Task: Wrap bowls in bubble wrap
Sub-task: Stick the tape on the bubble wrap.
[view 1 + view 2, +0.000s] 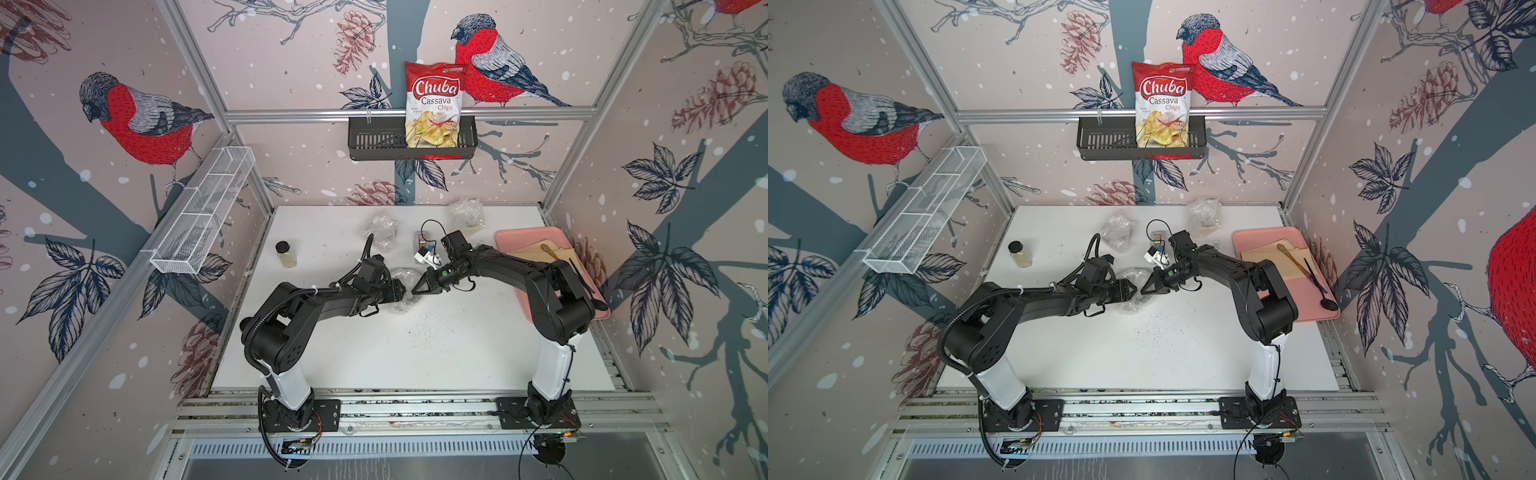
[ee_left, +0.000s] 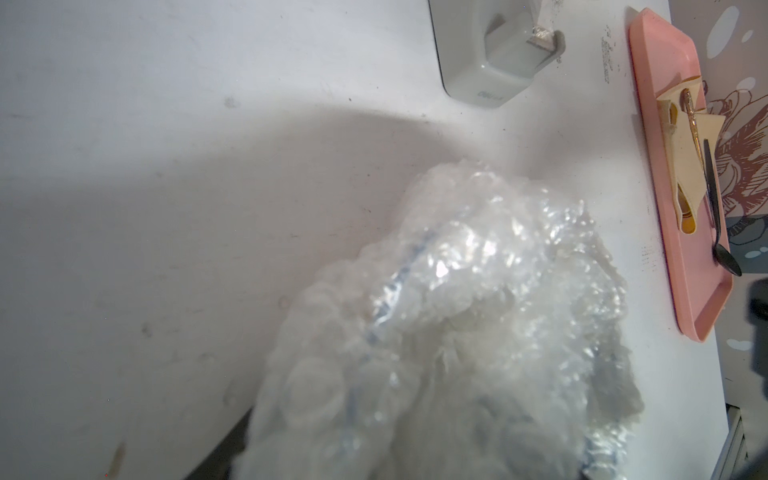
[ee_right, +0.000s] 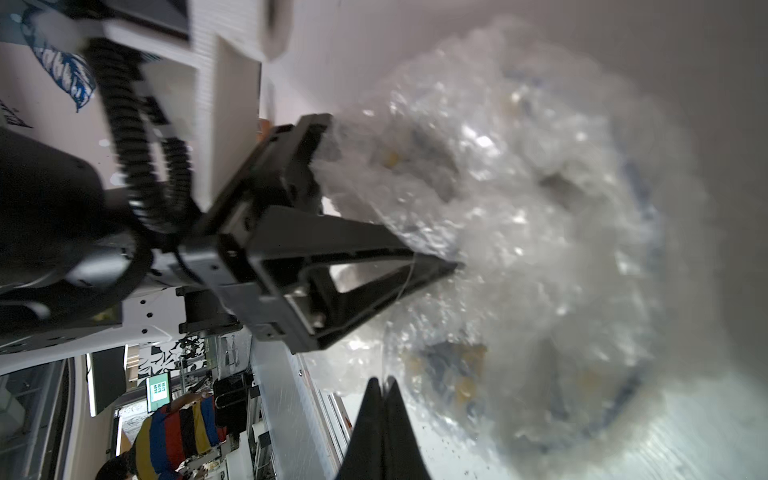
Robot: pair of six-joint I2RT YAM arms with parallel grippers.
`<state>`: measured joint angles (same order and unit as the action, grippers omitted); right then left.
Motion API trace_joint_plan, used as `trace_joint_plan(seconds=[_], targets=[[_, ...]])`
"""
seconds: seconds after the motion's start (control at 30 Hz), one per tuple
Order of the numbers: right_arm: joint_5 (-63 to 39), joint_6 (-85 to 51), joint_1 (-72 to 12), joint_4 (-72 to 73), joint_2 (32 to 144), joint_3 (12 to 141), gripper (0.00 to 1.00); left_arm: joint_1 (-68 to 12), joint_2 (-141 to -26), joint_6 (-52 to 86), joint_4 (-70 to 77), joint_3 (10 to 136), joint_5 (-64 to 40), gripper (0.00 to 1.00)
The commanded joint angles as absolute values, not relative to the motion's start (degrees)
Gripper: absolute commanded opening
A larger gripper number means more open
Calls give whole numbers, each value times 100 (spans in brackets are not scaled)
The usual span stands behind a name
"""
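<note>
Whitish wrap (image 3: pixel 519 187) is bunched around a bowl (image 3: pixel 453 365) whose blue-and-yellow pattern shows through it. This lump sits between the two grippers. The left gripper (image 1: pixel 397 289) has its jaws spread wide on either side of the lump and looks to be gripping it. The right gripper (image 1: pixel 417 289) is clenched tight with nothing seen between its tips, which sit just beside the wrap's edge.

Beyond the grippers lie two more bundles, one (image 1: pixel 380 230) past the left gripper and one (image 1: pixel 467 212) past the right. What is inside them cannot be made out. If each holds a bowl, two are done and this third is nearly so. What is left seems to be tucking in loose ends and letting go.

The table (image 1: pixel 415 357) is white and scuffed. A jar (image 1: pixel 286 254) stands well off to the left gripper's left, and dark specks (image 1: pixel 428 328) lie on the grippers' near side. A small grey device (image 2: pixel 490 54) sits just beyond the right gripper. Well to that gripper's right, a pink tray (image 1: pixel 1308 303) carries tan paper (image 1: pixel 1262 254), a gold spoon (image 1: pixel 1292 258) and a black spoon (image 1: pixel 1317 282).

Walls (image 1: pixel 291 83) printed with red-breasted birds close the cell in. A white wire rack (image 1: pixel 203 216) hangs on the left, and a black basket (image 1: pixel 374 141) at the back holds a chips bag (image 1: pixel 434 104).
</note>
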<state>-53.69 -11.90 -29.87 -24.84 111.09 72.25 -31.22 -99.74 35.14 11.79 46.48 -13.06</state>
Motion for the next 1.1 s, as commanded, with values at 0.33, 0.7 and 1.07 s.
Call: trace_joint_plan(seconds=[0.33,0.7,1.07], targets=[[-5142,-1246,-2800,-2331,11236,6942,6,-3110,-9864,3467,945,4697,-1151,70],[-5141,-1251,-2778,-2326,11283,6953,6,-3111,-9557,3419,754,4722,-1010,72],[-5111,-1266,-2779,-2329,11271,6954,6,-3041,-8974,3239,292,4848,-601,74]])
